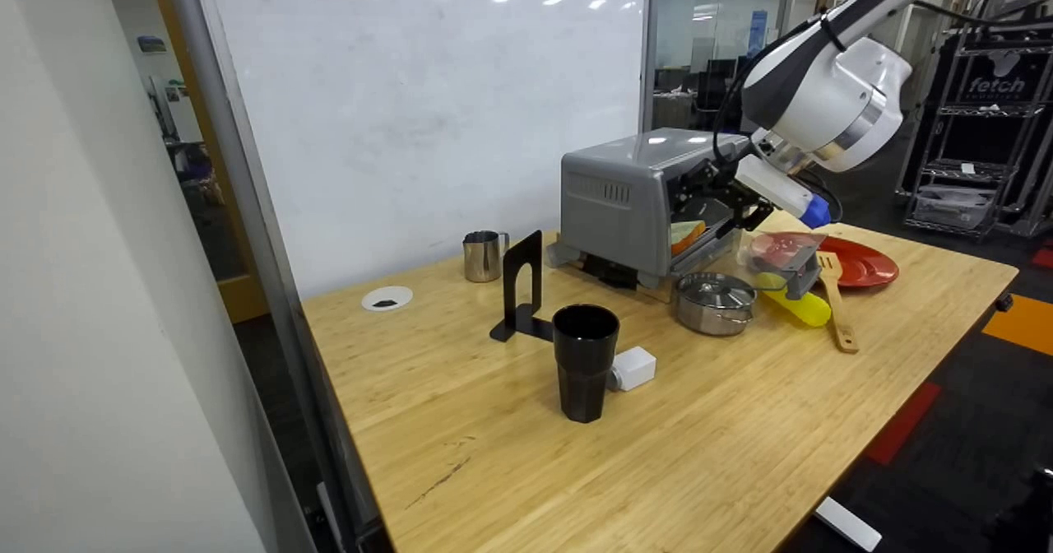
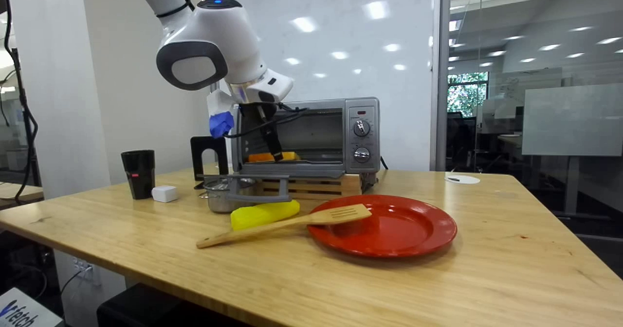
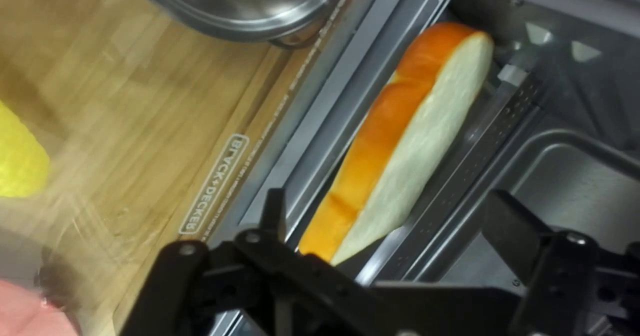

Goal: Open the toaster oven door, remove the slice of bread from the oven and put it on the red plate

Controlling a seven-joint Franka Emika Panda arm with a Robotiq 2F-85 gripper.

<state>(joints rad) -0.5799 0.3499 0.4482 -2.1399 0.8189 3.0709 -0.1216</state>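
Gripper (image 3: pixel 390 210) jaws spread wide. Bread (image 2: pixel 263 157) inside oven (image 2: pixel 362 139), near front edge, partly behind gripper in exterior view. Door (image 1: pixel 794 273) lowered, glass faint. Spatula (image 2: pixel 292 221) covers edge of plate (image 2: pixel 413 226).

Glossy whiteboard (image 1: pixel 428 84) beside glass partition (image 2: pixel 530 49), dark floor (image 1: pixel 971 454).

The surface (image 2: pixel 511 239) carries one toaster oven (image 1: pixel 613 207) with one door (image 1: pixel 802 276), two knobs (image 2: pixel 361 128) and, inside, one slice of bread (image 3: pixel 395 151); one red plate (image 2: pixel 399 229), one lidded pot (image 1: pixel 714 316), one steel pitcher (image 1: pixel 482 257), one black cup (image 1: pixel 584 364), one bookend (image 2: pixel 209 143), one white block (image 1: pixel 635 369), one yellow object (image 2: pixel 265 215), one wooden spatula (image 2: pixel 292 222).
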